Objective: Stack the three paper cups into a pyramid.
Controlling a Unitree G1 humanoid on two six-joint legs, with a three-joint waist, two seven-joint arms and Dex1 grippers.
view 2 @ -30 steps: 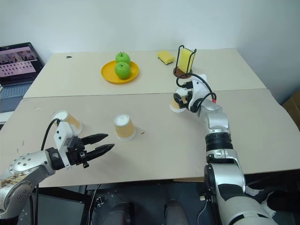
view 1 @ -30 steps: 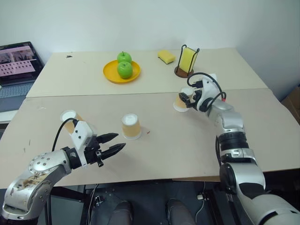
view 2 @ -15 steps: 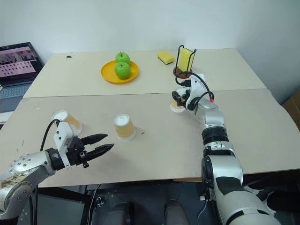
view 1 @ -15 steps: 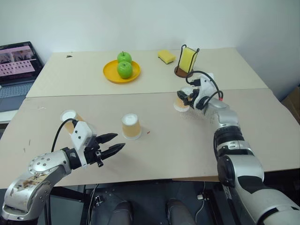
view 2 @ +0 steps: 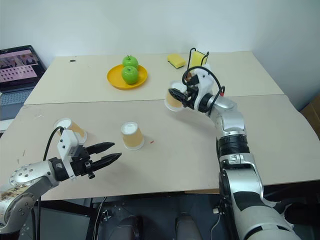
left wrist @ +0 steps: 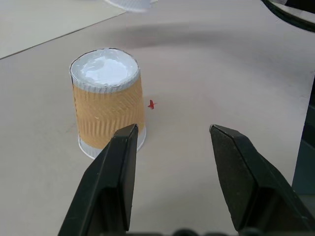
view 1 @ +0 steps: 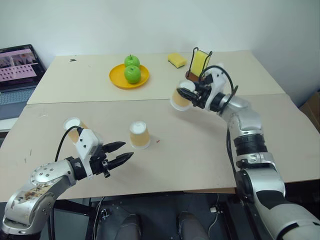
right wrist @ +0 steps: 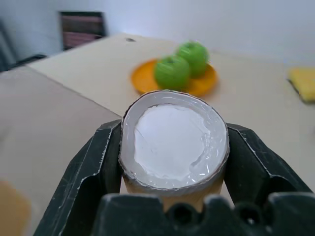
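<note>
The right tool [view 1: 192,95], clamped on a tan, white-based paper cup [view 1: 179,98], holds it tipped sideways above the tabletop [view 1: 200,150] at upper centre. The two other tan paper cups, both upturned [view 1: 139,135], sit lower left, beside the empty left tool [view 1: 120,152], whose fingers stand apart.

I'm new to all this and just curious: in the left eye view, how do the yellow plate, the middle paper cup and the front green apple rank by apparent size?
1. Yellow plate, clearly widest.
2. Middle paper cup.
3. Front green apple.
The cup's nearness to the camera makes the last two unsure.
</note>
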